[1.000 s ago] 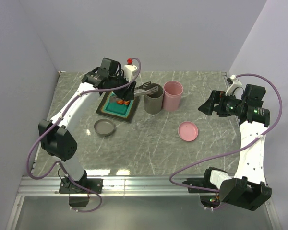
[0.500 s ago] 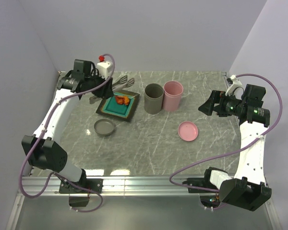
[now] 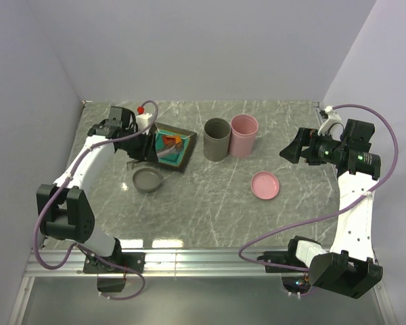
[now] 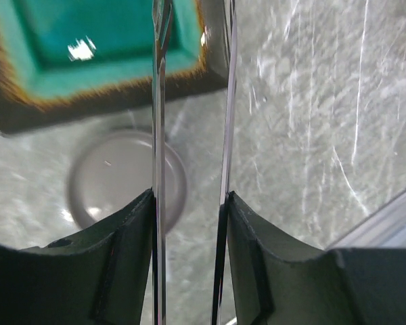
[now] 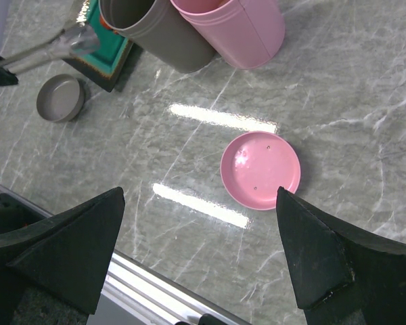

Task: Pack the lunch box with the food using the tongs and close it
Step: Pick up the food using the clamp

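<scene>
My left gripper [image 3: 141, 150] is shut on the tongs [image 3: 164, 152], left of the square plate [image 3: 183, 160]. In the left wrist view the two silver arms of the tongs [image 4: 159, 135] run between my fingers [image 4: 132, 230] with a gap between them, and their tips reach past the plate's near edge [image 4: 88, 101]. The tips hold nothing that I can see. Orange-red food [image 3: 172, 141] lies on the plate's teal centre. The lunch box is a grey cup [image 3: 216, 139] and a pink cup [image 3: 244, 135], both standing uncovered. My right gripper [image 5: 200, 193] hangs open and empty above the table.
A grey lid [image 3: 147, 180] lies in front of the plate and shows under the tongs as the grey lid [image 4: 125, 186]. The pink lid [image 3: 265, 185] lies right of centre, below my right gripper as the pink lid [image 5: 260, 169]. Walls close the back and both sides.
My left arm has swung the tongs from over the plate out to the rear left, then down with their tips over the plate. The right arm has not moved.
</scene>
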